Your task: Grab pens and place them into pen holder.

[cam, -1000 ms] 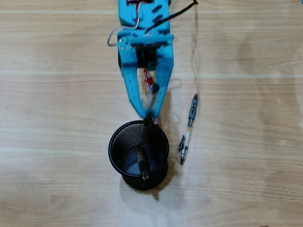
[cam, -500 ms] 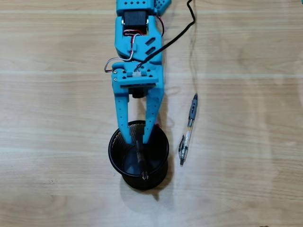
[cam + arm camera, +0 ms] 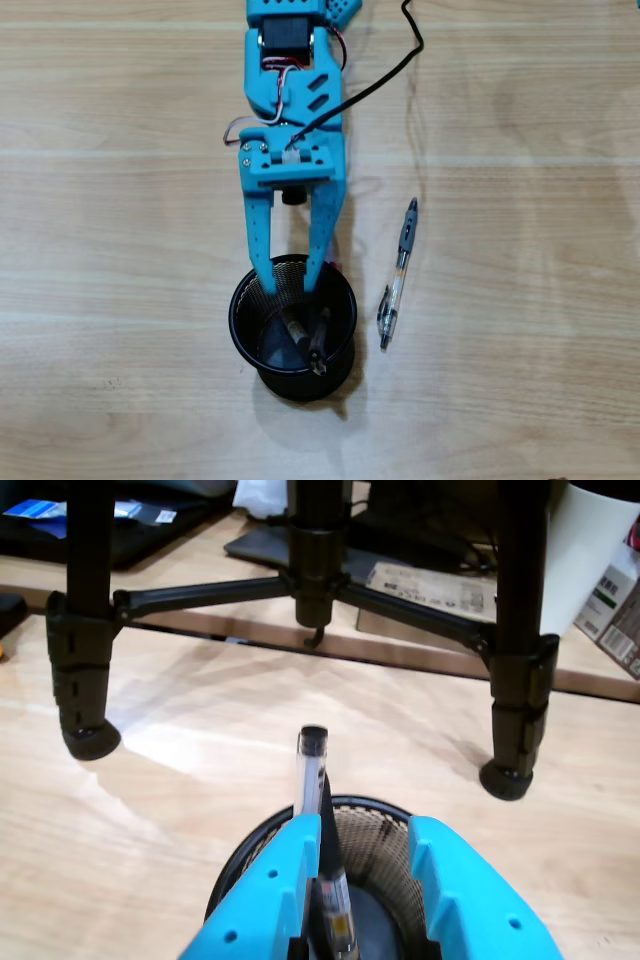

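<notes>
A black mesh pen holder (image 3: pixel 237 318) stands on the wooden table, with two pens (image 3: pixel 296 331) inside it. In the wrist view one clear pen (image 3: pixel 312 765) leans upright out of the holder (image 3: pixel 378 805), against the inner side of the left finger. My blue gripper (image 3: pixel 289 278) hangs over the holder's far rim with its jaws apart and nothing clamped between them; it also shows in the wrist view (image 3: pixel 362 828). Another clear pen with a grey grip (image 3: pixel 398 276) lies on the table to the right of the holder.
A black cable (image 3: pixel 385 75) runs from the arm toward the top right. In the wrist view a black tripod stands beyond the holder, with feet at the left (image 3: pixel 88 735) and right (image 3: pixel 510 775). Boxes and clutter lie past the table's far edge.
</notes>
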Tool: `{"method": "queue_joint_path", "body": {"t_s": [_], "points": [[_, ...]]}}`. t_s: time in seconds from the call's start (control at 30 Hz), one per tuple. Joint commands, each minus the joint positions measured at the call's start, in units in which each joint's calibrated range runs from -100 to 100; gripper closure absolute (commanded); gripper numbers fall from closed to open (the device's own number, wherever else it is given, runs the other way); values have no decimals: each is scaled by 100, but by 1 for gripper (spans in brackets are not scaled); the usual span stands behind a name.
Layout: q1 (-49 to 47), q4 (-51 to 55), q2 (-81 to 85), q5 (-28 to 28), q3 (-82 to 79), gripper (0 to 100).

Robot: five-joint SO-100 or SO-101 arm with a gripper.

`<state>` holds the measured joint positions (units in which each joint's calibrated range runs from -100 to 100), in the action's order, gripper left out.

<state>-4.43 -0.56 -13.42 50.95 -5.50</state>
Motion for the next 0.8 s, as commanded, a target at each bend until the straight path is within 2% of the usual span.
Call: {"method": "queue_joint_path", "body": {"t_s": [0.0,0.43,0.53,0.63,0.77], "points": [[54,-30,1049,-32,-644,89],[237,-30,3945,-37,-4092,89],[228,24,4362,-331,-4491,89],[164,853,4684,-655,-4454,89],[-10,2648,4905,-807,-4083,89]]}}
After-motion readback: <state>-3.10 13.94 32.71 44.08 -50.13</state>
